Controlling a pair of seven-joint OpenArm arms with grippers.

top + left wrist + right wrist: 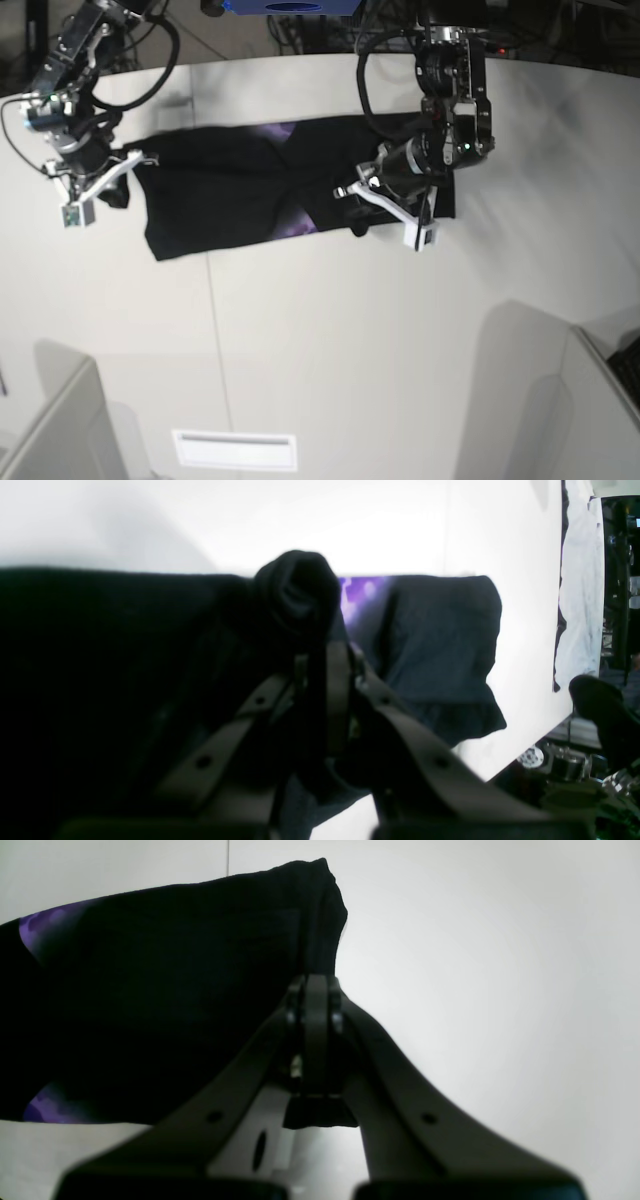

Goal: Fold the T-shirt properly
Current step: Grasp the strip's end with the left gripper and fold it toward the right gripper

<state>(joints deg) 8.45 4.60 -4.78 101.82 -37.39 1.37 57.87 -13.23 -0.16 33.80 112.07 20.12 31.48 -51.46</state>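
The near half of the white table (330,350) is lying bare. Beyond it, the black T-shirt (230,195) is stretching sideways as a narrow band. The left gripper (362,212) is pinching bunched cloth partway along and the right gripper (118,192) is pinching one end, fingers clamped on cloth. Probably the next move is bringing one end over the other.

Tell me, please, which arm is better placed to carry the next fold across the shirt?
Probably the right. Its gripper pinches the shirt's outer end, so it can sweep that over. The left gripper grips bunched cloth nearer the far end, beside the purple print.
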